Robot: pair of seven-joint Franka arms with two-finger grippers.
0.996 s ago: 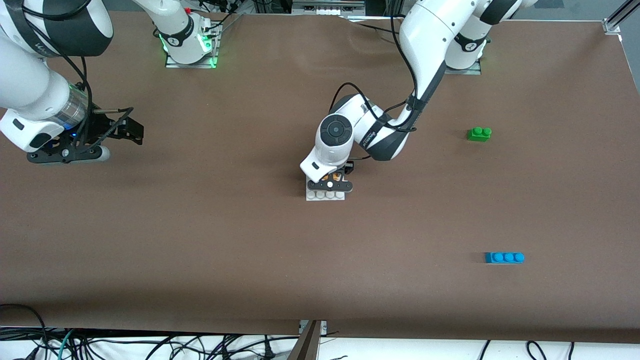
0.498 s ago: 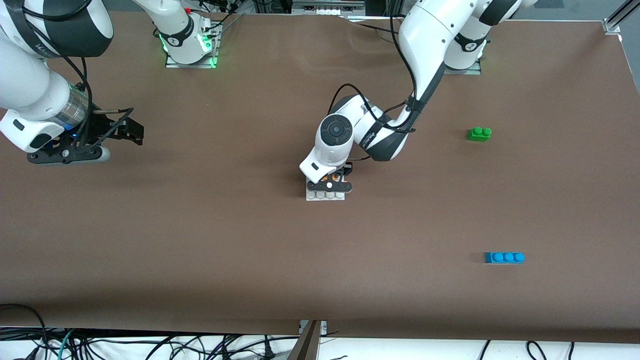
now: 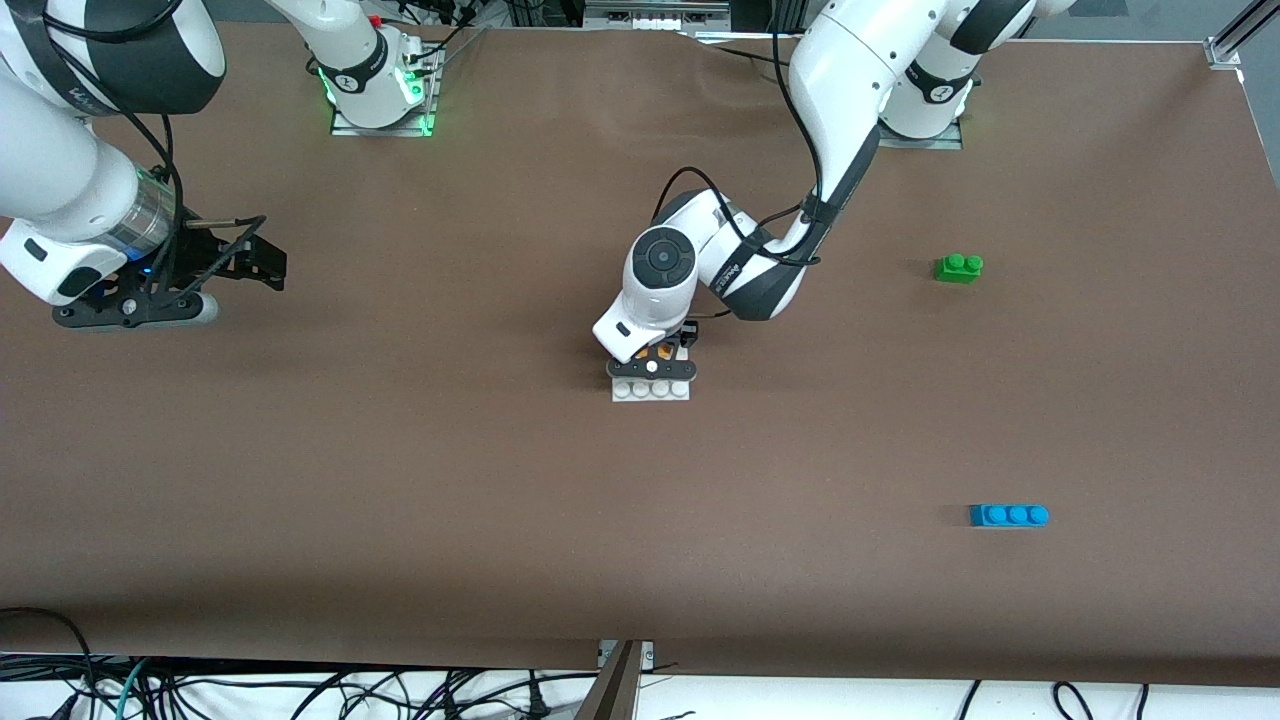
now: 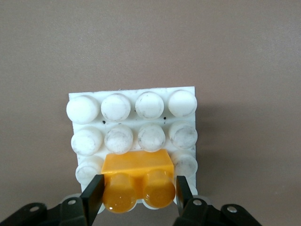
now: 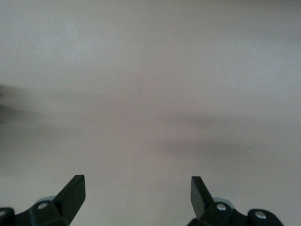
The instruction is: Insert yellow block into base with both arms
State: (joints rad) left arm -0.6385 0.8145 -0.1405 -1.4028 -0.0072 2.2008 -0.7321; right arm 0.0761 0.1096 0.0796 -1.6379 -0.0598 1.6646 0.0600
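The yellow block (image 4: 136, 167) sits on the base (image 4: 117, 106), mid-frame in the front view. My left gripper (image 4: 138, 188) has its jaws opening away from the block's 2 ends. I'd press straight down until it sits flush, then move away without tilting it. The right gripper (image 5: 136, 186) waits with its jaws wide and empty over bare tabletop (image 3: 400, 480). I count 1 yellow block, 1 base, 1 green brick (image 3: 958, 267), 1 blue brick (image 3: 1008, 515) and 2 arms.
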